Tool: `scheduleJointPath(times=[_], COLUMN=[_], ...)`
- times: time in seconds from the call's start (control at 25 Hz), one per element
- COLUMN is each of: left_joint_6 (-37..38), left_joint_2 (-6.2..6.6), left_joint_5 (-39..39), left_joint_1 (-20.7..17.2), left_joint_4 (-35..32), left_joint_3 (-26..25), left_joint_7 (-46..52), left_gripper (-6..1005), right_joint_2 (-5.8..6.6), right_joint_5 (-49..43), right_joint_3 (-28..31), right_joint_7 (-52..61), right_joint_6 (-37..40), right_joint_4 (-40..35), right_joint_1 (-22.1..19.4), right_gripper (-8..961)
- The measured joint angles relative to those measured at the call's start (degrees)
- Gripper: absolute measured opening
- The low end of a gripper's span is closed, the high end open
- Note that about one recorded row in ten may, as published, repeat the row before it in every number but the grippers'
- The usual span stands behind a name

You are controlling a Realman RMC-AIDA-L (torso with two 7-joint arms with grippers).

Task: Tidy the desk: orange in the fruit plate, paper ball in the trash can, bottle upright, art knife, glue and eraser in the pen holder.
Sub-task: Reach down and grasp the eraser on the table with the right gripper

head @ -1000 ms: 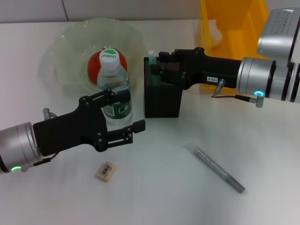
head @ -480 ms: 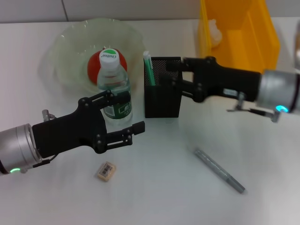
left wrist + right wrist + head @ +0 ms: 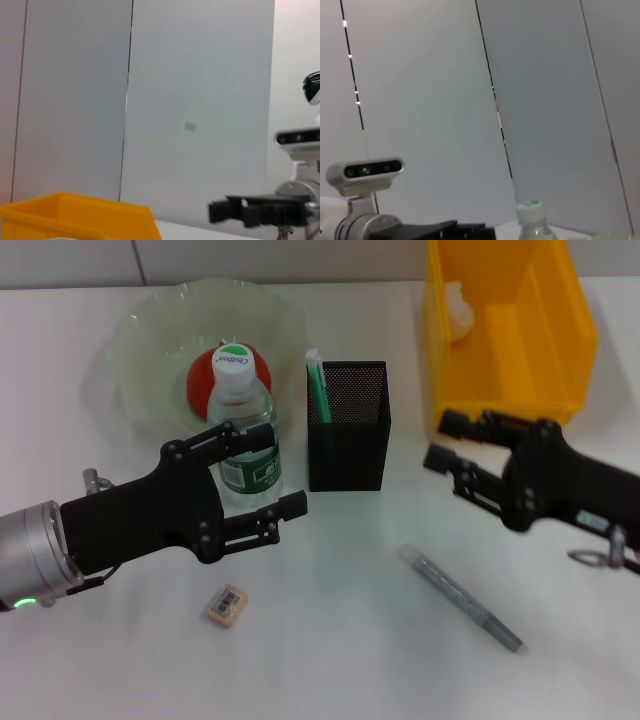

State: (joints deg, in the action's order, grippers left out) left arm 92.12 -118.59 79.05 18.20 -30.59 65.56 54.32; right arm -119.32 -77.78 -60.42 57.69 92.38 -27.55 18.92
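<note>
bottle [image 3: 243, 425] upright at the front edge of the fruit plate [image 3: 140, 340], hiding most of the orange [image 3: 205, 380] behind it. left gripper [image 3: 268, 472] spread wide, one finger beside the bottle label, the other in front of it; contact hard to judge, the bottle base shows between the fingers. right gripper [image 3: 440, 440] parted, holding nothing, between the pen holder [image 3: 350, 435] and the yellow trash can [image 3: 520, 330]. glue [image 3: 318, 385] stands in the holder, lower part hidden by mesh. art knife [image 3: 462, 600] and eraser [image 3: 228, 604] lie on the desk [image 3: 340, 660]. paper ball [image 3: 458, 305] in the can, partly behind its wall.
</note>
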Motion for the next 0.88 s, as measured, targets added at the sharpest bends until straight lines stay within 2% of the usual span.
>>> scheduleJointPath(times=[0.12, 0.28, 0.48, 0.6, 0.84, 0.88], left_joint_6=[0.4, 0.5, 1.4, 2.1, 3.4, 3.6], left_joint_2=[-0.03, -0.11, -0.14, 0.04, 0.13, 0.25], left_joint_5=[-0.1, -0.2, -0.2, -0.2, 0.3, 1.5], left_joint_1=[0.1, 0.4, 0.7, 0.8, 0.4, -0.2], left_joint_4=[0.0, 0.0, -0.2, -0.5, -3.5, -6.9], left_joint_3=[0.0, 0.2, 0.4, 0.4, 0.6, 0.6], left_joint_7=[0.0, 0.2, 1.4, 3.7, 7.6, 11.8], left_gripper=[800, 800, 801, 801, 801, 801], right_joint_2=[0.05, 0.11, 0.11, 0.19, 0.18, 0.18], right_joint_5=[-0.5, -1.0, -0.5, -1.0, -1.2, -1.2], right_joint_3=[-0.3, 0.1, 2.7, 2.6, 2.9, 2.9], right_joint_7=[-1.3, -10.6, -16.3, -18.7, -20.2, -20.2], right_joint_6=[1.9, 7.6, 8.6, 8.8, 8.1, 8.1], right_joint_4=[0.4, 4.5, 10.4, 12.5, 16.0, 16.2], right_joint_1=[-2.1, -4.2, -5.4, -5.7, -5.9, -5.9], right_gripper=[452, 457, 462, 673, 729, 728])
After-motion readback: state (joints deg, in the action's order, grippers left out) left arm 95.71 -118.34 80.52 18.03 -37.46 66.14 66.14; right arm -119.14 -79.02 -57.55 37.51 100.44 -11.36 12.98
